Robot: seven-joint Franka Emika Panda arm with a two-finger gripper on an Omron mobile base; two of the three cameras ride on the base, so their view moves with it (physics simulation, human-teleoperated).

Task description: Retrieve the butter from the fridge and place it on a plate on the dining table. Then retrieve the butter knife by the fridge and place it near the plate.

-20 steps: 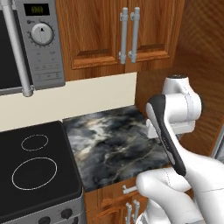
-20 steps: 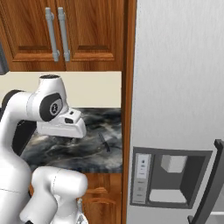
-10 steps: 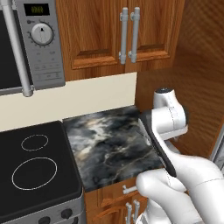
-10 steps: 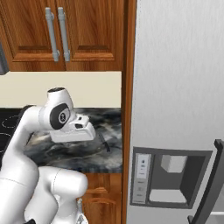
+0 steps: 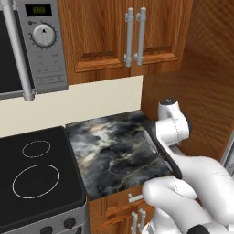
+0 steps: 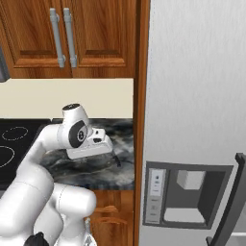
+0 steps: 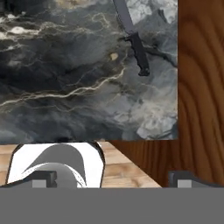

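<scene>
The butter knife, a grey blade with a dark handle, lies flat on the short marbled counter near its right edge. In the right base view the butter knife shows as a small dark piece just right of my hand. My gripper hangs over the counter, short of the knife, open with nothing between its fingertips. The fridge stands to the right, its doors shut. The butter, the plate and the dining table are out of view.
A wooden side panel separates the counter from the fridge. The black stove top lies left of the counter. A microwave and wooden wall cabinets hang above. The fridge has a dispenser panel and a dark handle.
My arm has leaned forward and the hand has moved right and a little lower over the counter, closer to the knife. The jaws have stayed open. The base has not moved.
</scene>
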